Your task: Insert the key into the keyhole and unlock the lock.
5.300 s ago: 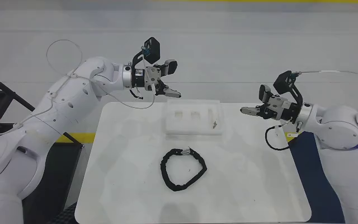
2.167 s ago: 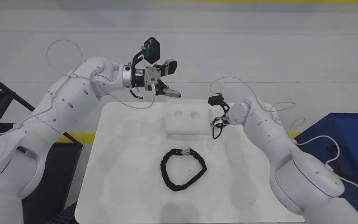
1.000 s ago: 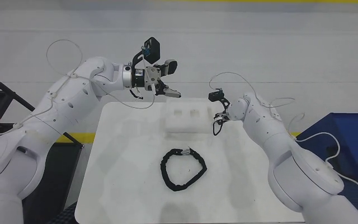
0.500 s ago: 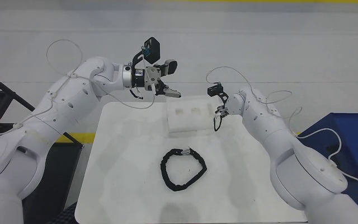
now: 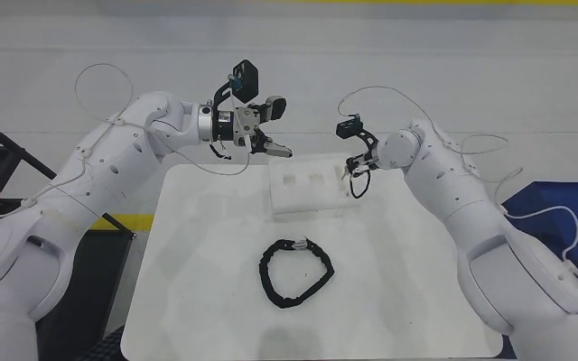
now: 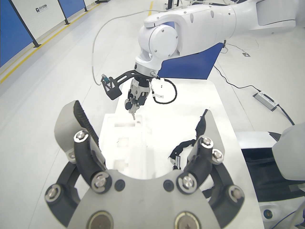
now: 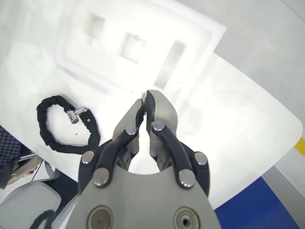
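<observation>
top view first: a white table [image 5: 199, 271], and on its far middle a white foam tray [image 5: 312, 210] with three pockets. nearer, about mid-table and apart from the tray, a black chain lock [image 5: 265, 273] curled into a ring. at the ring's far side, its silver barrel [image 7: 72, 117], lying flat on the table; keyhole too small to make out.

next down in size, the left gripper [image 5: 274, 147]: parked in the air over the table's far edge, just left of the tray's far left corner, fingers spread wide and nothing between them. then the right gripper [image 7: 144, 101]: raised over the right end of the tray, near the long pocket [image 7: 170, 65], fingers pressed together on the small metal key [image 6: 133, 116]. in the right wrist view, just a sliver of the key's head past the pads. in the left wrist view, blade pointing down below the tips, apparently clear of the foam.

judging by that: key pick-up done, carry to the lock now in hand, insertion and turning not yet begun. next move likely calls for bringing the key nearer and leftward to the barrel, then tilting the blade from upright toward level to match the keyhole's line. probably also calls for the left gripper to come down and pin the barrel, given a loose chain free to slide or roll under a push. thin pinch on a small key, so worth guarding against slip or twist in the pads.
</observation>
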Tool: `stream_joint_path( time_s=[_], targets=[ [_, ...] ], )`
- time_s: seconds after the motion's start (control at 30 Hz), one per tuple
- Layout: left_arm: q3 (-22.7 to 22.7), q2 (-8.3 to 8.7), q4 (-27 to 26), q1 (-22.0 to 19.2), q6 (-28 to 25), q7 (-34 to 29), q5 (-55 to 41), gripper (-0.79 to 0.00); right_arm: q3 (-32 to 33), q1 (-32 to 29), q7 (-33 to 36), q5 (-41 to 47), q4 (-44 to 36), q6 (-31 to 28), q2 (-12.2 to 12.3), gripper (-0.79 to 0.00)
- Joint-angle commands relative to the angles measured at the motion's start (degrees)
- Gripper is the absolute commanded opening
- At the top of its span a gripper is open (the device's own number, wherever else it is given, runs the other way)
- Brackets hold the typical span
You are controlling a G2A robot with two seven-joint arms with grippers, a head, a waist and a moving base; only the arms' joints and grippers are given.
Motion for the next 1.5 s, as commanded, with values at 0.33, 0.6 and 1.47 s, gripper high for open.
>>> stream_joint_path(
  time_s=[0.33, 0.6, 1.47],
  targets=[
    [0.0, 0.00, 0.0, 0.0, 0.0, 0.0, 0.0, 0.000, 22.1, -21.4, 13.4, -5.5, -49.7, 14.0, 13.2, -0.785],
    [0.0, 0.00, 0.0, 0.0, 0.0, 0.0, 0.0, 0.000, 38.2, -39.7, 15.7, -4.7, -77.1, 16.5, 17.4, -0.785],
    [0.0, 0.00, 0.0, 0.0, 0.0, 0.0, 0.0, 0.000, 55.3, -49.7, 10.6, 19.0, -77.8, 7.7, 20.0, -0.785]
  ],
)
